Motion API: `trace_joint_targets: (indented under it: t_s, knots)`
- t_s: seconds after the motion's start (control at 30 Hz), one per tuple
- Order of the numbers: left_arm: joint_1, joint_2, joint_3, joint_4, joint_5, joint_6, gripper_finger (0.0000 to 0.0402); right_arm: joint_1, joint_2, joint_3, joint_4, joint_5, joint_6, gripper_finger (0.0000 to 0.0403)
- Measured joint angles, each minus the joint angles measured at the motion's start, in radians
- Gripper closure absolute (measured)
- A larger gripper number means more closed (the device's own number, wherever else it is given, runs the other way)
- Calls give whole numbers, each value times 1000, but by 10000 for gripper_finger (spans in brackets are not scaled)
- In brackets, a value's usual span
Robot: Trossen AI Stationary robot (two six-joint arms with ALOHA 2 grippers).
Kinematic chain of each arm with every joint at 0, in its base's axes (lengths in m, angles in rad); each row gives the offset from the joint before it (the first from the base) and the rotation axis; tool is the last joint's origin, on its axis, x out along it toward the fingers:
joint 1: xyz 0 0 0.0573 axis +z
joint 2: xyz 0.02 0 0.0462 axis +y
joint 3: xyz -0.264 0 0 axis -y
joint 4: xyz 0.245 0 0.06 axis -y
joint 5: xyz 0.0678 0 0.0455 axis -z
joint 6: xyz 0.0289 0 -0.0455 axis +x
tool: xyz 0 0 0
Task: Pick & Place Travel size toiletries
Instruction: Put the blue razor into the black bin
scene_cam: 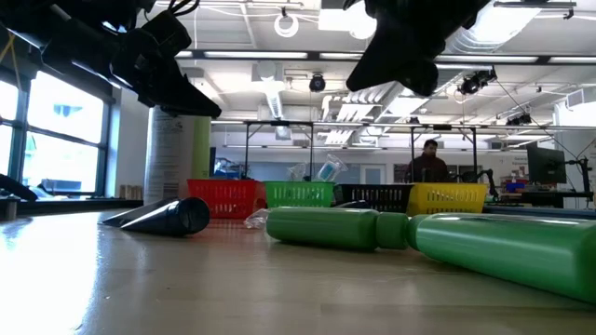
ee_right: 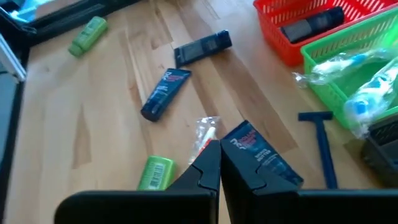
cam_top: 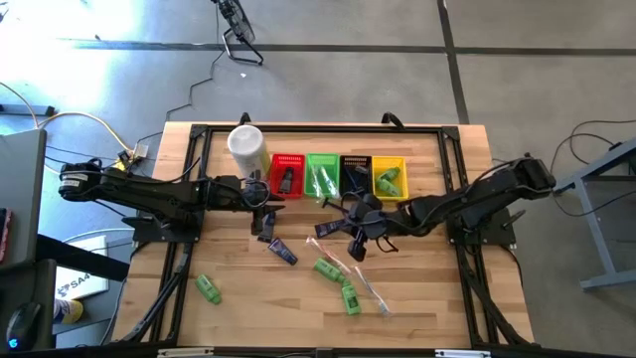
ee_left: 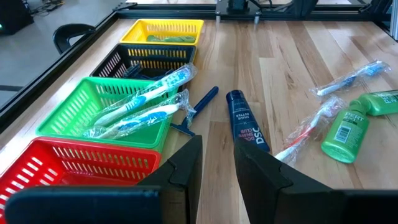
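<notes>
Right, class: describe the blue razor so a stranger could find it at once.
Start at the row of four baskets and find the green basket. On the bare wood just in front of it lies the razor. It is a thin blue stick with a T-shaped head.

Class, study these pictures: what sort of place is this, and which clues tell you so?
Probably a robotics lab or workshop: a wooden table framed in black metal, exposed ceiling ducts and strip lights, and a person at workstations beyond.
</notes>
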Motion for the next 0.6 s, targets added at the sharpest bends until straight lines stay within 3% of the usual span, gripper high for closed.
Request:
trace_joint_targets:
  t_s: [0.27,0.43,0.6]
  knots:
    - [0,0,0,0,0,0,313,45,0,0,-46,-54,121,401]
    - [0,0,0,0,-1,0,313,53,0,0,-86,-13,123,401]
    - [0,0,0,0,-1,0,313,52,0,0,-239,94,186,401]
